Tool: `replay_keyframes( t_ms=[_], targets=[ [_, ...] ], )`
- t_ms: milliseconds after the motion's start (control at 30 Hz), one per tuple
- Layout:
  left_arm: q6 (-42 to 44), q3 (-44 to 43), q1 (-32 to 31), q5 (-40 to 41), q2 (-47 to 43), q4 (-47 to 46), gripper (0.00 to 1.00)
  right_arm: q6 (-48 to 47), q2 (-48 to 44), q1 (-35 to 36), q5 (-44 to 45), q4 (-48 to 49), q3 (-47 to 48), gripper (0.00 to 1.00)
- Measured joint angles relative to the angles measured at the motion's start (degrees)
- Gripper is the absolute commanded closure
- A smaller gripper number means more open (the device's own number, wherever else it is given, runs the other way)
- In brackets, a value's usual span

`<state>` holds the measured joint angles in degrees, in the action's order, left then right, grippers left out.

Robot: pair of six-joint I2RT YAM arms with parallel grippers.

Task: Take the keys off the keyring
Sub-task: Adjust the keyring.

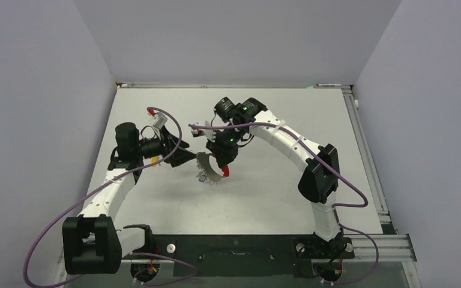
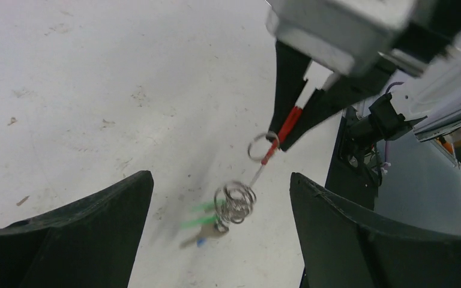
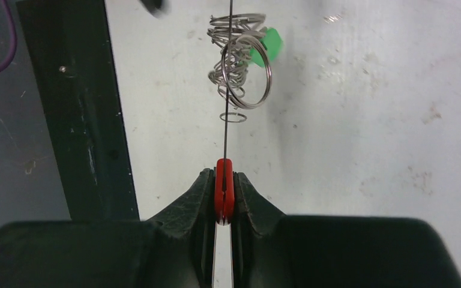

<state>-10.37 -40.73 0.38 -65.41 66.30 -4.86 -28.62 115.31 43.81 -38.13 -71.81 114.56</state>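
Hanging from the right gripper (image 3: pixel 223 186), the keyring (image 3: pixel 240 66) dangles clear of the table (image 2: pixel 96 90). The jaws are pinched tight on its red strap (image 3: pixel 223 198), and a flat, curved plate runs from the strap to a tangle of silver rings. The keys (image 2: pixel 199 219) cluster at the end of that tangle furthest from the right gripper. Green tags and a blue one show, though blur makes the count uncertain, perhaps three. The left gripper (image 2: pixel 220 176) sits beside the right gripper, its fingers spread wide on either side of the rings and holding nothing. Every key in view is threaded on the rings except a yellow-tagged one loose on the table, so by my judgement only that one has been removed. Each of the others has yet to be gripped and worked off.
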Motion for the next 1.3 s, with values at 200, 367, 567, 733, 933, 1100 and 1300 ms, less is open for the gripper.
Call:
replay_keyframes(
  t_ms=[200,367,567,733,933,1100,1300],
  targets=[
    [1.64,2.03,-4.04,-0.66,-2.84,-3.91,0.27,-2.21,-0.90,8.02,-0.48,-0.74,-0.59,0.95],
    [5.38,6.14,-5.33,-1.53,-7.80,-2.10,0.29,-3.80,-1.53,9.09,-0.68,-2.16,-0.59,0.95],
    [3.78,10.71,-5.55,-2.62,-9.25,-1.92,0.31,-5.35,-1.46,9.55,-0.74,-5.57,-0.59,0.95],
    [0.92,10.80,-5.07,-4.57,-9.27,-2.32,0.32,-6.34,-1.46,9.22,-1.81,-6.32,-0.57,0.95],
    [-0.44,7.96,-6.01,-7.61,-9.07,-0.52,0.32,-6.69,-1.46,5.62,-4.85,-6.05,-0.39,0.95],
    [3.93,5.77,-9.66,-8.66,-7.26,6.16,0.38,-6.75,-1.40,3.04,-6.40,-5.88,0.13,0.95],
    [0.76,7.39,-11.08,-7.45,-5.86,3.06,0.86,-7.91,-1.38,3.52,-9.40,-6.38,1.60,0.95]
  ],
)
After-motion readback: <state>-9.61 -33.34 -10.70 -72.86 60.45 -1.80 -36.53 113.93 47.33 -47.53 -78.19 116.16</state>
